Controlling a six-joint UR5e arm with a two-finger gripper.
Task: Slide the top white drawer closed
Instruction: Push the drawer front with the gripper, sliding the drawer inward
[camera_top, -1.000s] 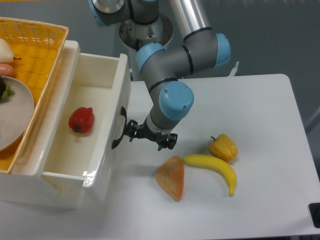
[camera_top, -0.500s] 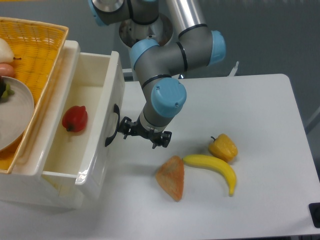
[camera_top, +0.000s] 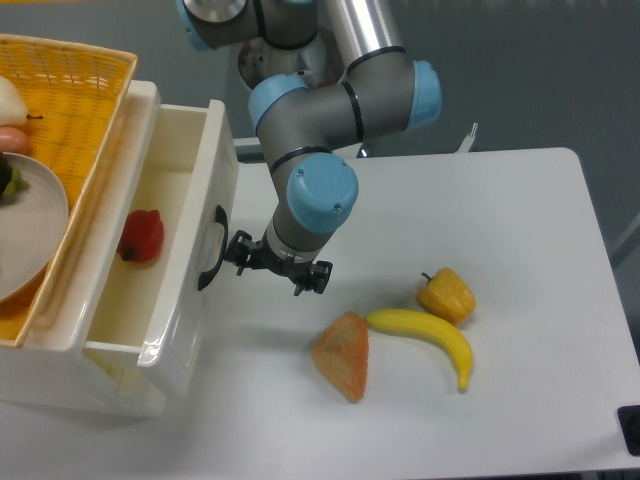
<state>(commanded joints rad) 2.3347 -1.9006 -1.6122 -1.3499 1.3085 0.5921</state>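
Sliding further left since a second ago, the drawer (camera_top: 150, 250) is sitting deeper in its white cabinet, and the arm has followed it, with the pepper inside shifting left too. The table (camera_top: 520, 250) is carrying everything to the drawer's right. The basket (camera_top: 80, 110) is resting above the drawer's left side, partly overhanging it. The drawer is still standing partly open, its black handle (camera_top: 212, 245) facing right. The arm (camera_top: 320, 140) is bending down just right of the drawer. A banana (camera_top: 425, 335) is lying well right of the drawer, a yellow pepper (camera_top: 447, 293) just above it and an orange wedge (camera_top: 343, 355) touching its left end. A red pepper (camera_top: 140, 235) is lying inside the drawer. The fingers (camera_top: 272, 268) are hovering just beside the handle, spread and gripping nothing; whether they are touching it I cannot tell.
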